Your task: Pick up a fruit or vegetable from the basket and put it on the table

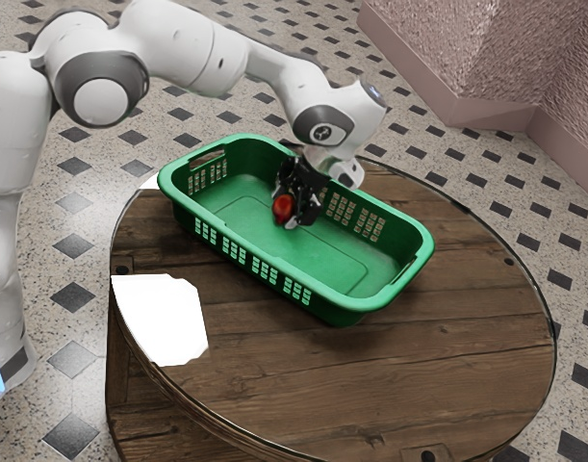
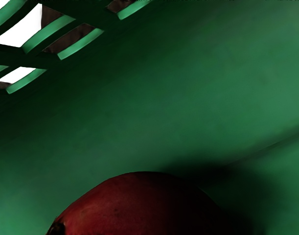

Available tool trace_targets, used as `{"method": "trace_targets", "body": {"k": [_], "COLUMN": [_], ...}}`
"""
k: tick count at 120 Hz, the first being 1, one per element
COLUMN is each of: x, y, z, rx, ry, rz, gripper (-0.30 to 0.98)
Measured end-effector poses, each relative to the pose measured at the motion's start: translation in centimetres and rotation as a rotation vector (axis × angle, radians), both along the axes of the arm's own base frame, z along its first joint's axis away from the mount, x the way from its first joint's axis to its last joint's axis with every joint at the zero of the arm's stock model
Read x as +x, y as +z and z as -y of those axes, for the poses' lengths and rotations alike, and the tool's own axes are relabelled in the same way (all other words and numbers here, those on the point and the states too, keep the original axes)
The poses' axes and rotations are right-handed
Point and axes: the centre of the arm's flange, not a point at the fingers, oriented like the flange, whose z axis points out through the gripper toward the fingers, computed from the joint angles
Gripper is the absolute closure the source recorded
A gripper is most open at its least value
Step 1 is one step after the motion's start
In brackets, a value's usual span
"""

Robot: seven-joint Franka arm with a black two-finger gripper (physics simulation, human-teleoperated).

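In the exterior view my black gripper [image 1: 298,204] is down inside the green basket [image 1: 370,296], toward its far long wall. A round red fruit or vegetable [image 1: 284,206] is right at the gripper's lower end, partly covered by it. Whether it is gripped or resting on the basket floor, I cannot tell. Close under my hand, the red thing [image 2: 139,205] shows its rounded dark-red top in the wrist view, with a small dark stem spot at one side. The basket's green floor [image 2: 188,107] lies beyond it.
The basket stands on a round wooden table [image 1: 447,356], its slotted walls rising around my gripper. A white patch [image 1: 164,318] lies at the table's edge in the exterior view's left. Slots [image 2: 66,39] of a basket wall appear in the wrist view.
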Motion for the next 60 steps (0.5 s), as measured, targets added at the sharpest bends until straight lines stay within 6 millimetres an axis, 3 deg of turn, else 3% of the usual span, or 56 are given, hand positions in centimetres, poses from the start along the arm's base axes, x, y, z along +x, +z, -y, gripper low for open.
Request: {"method": "trace_targets", "body": {"k": [16,44,60], "x": [0.0,0.1,0.8], "y": [-0.4,-0.7,2.4], "z": [-0.4,-0.4,0.7], "rx": [-0.007,-0.003,0.005], "ry": [0.010,0.006,-0.012], "rz": [-0.002,-0.006,0.026], "gripper": [0.29,0.44,0.45]}}
